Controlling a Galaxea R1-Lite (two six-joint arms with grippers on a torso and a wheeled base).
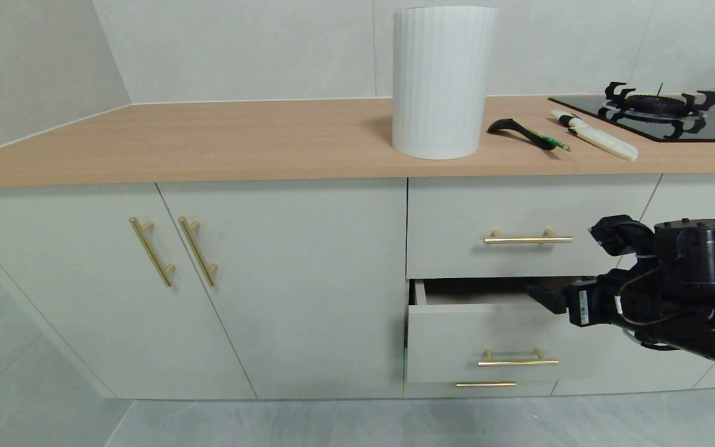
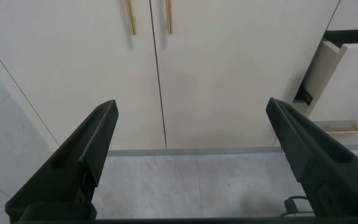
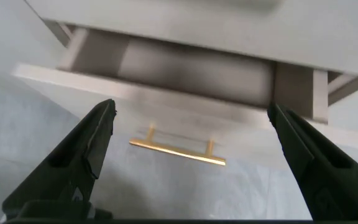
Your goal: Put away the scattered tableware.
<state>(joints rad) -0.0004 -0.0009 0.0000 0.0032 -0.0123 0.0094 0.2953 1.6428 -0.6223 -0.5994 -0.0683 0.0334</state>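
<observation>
Second drawer (image 1: pixel 481 338) down sits pulled out (can't see what's in it), with the right gripper (image 3: pixel 190 112) just in front of it, jaws wide apart. The left gripper (image 2: pixel 191 106) faces the cabinet doors (image 2: pixel 216 62), jaws apart too. A black ladle (image 1: pixel 522 131) and a white knife (image 1: pixel 596 143) lie on the counter (image 1: pixel 208 136) beside a tall white canister (image 1: pixel 441 81).

— What does the right arm (image 1: pixel 674 292) look like?
— Matte black, with a round drum-shaped joint studded with small screws, thin cables looped alongside, and a white label at the wrist.
— And the tools?
— Left tool (image 2: pixel 191 104) and right tool (image 3: pixel 190 109): black, wedge-shaped fingers.
</observation>
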